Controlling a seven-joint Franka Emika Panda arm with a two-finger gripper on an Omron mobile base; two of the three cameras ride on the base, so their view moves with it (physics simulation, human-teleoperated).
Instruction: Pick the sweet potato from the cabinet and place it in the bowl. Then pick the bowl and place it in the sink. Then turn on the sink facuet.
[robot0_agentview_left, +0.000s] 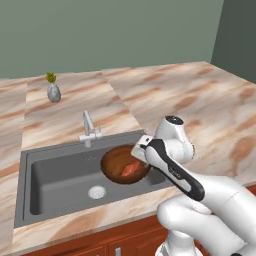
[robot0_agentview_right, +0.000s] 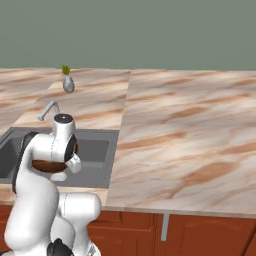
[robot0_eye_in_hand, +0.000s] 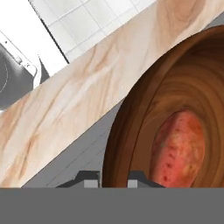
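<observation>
Closed on the right rim of the round, glossy dark brown wooden bowl (robot0_agentview_left: 121, 164), the end effector (robot0_agentview_left: 142, 152) holds that bowl over the right half of the dark grey rectangular sink (robot0_agentview_left: 55, 181). In the hand view we see the two dark finger tips (robot0_eye_in_hand: 89, 178) at the bottom edge, one on each side of the bowl's wall, so we read the grip as a pinch across the rim.

We find the small reddish-orange sweet potato (robot0_agentview_left: 131, 169) lying inside the bowl, to the left of the end effector and just inside the gripped rim. In the hand view its mottled red skin sits low in the bowl's ringed interior.

We can tell from the base views that the bowl's base hangs above the basin floor. In the right base view the bowl shows as a dark brown edge under the white wrist, with the sink's grey basin behind it.

The small round drain (robot0_agentview_left: 97, 191) lies in the basin floor to the left of the bowl, apart from it. The silver-grey metal sink faucet (robot0_agentview_left: 88, 129), with its slim upright spout and short side lever, stands on the back rim of the sink, beyond the end effector and to its left.

The marbled beige-and-brown stone bench (robot0_agentview_left: 200, 100) surrounds the sink. A small grey vase with a green sprig (robot0_agentview_left: 53, 91) stands on it well beyond the faucet.
</observation>
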